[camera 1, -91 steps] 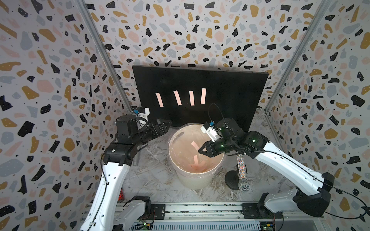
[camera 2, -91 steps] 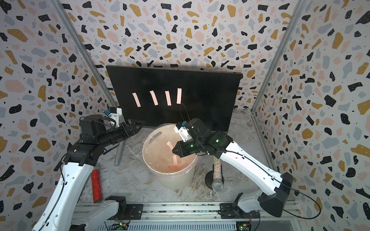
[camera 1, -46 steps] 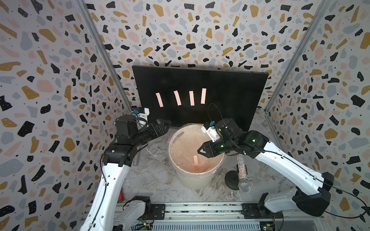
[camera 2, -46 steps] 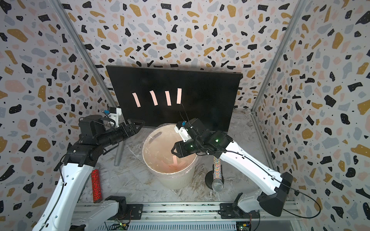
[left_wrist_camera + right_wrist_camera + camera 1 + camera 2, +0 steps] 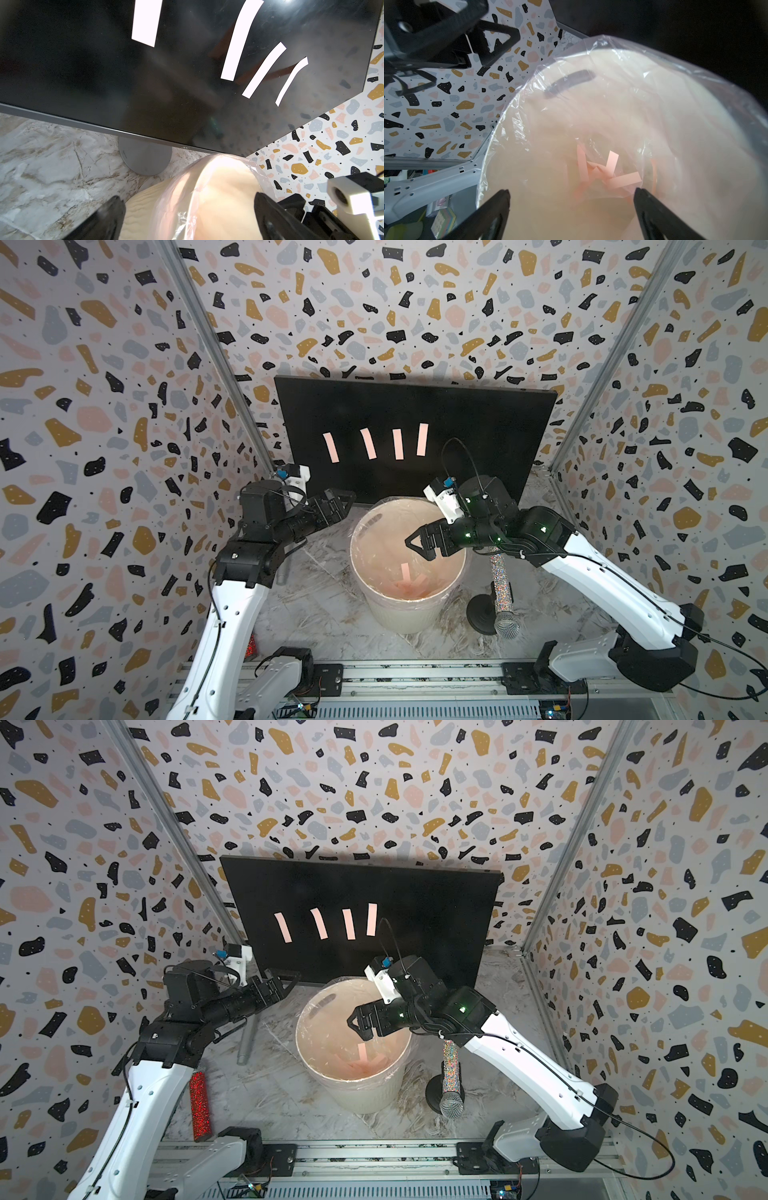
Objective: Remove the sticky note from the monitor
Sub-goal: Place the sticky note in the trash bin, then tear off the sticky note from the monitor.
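Right end effector wide apart over lined bin, pink sticky notes piled inside

Looks like a robot lab test booth: terrazzo-print walls, aluminium corner posts, robot arms bolted to a near-edge rail.

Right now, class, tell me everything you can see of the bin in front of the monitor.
The bin is round, off-white, with a ribbed outer wall, standing upright on the marble-look table just in front of the monitor. A clear plastic liner folds over its rim. Several pink paper strips lie loose at its bottom. The right gripper hovers open above its mouth; no contact shows.
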Motion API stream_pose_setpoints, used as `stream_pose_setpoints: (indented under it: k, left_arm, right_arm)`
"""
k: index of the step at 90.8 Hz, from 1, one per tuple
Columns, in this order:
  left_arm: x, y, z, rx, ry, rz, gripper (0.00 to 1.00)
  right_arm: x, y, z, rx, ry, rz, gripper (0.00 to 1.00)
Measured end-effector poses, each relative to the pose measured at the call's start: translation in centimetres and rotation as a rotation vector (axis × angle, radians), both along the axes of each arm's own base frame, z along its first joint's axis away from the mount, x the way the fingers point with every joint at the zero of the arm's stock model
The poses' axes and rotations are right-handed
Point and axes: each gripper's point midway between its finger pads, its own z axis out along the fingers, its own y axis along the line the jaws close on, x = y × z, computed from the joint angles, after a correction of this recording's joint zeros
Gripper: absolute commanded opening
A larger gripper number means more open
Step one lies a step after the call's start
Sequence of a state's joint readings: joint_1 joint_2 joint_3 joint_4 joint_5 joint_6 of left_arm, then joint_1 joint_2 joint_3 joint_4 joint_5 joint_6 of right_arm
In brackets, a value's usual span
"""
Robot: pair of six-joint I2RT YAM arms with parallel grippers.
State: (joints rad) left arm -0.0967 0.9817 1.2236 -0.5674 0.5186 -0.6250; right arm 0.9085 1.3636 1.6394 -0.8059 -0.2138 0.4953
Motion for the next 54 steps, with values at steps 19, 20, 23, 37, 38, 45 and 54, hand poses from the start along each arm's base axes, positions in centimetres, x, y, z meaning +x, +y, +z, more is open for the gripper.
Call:
stream_pose_setpoints:
  k: [19,20,23,37,38,45,54]
  left_arm:
    - [0.0,0.0,0.0,0.0,0.0,0.0,1.0]
    - [0.0,0.0,0.0,0.0,0.0,0.0,1.0]
    - [0.0,0.0,0.0,0.0,0.0,0.0,1.0]
    - [0.0,0.0,-0.1,0.0,0.001,0.0,1.0]
    - [0.0,0.0,-0.1,0.0,0.002,0.0,1.0]
    - [0.0,0.0,-0.2,0.001,0.005,0.0,1.0]
    - [0.0,0.0,-0.3,0.001,0.007,0.0,1.0]
  right_arm:
    - [1.4,-0.8,2.1,0.029,-0.053,-0.043,1.0]
    - [1.5,-0.9,2.2,0.031,-0.054,-0.046,1.0]
    - [1.9,-1.1,2.4,0.034,-0.059,-0.059,1.0]
    - [3.4,-2.2,3.8,0.057,-0.077,-0.111,1.0]
    - [3.5,-2.3,4.0,0.059,-0.078,-0.113,1.0]
    - [4.2,-2.5,4.8,0.074,-0.091,-0.13,0.99]
    - [4.9,-2.5,5.6,0.089,-0.099,-0.138,0.98]
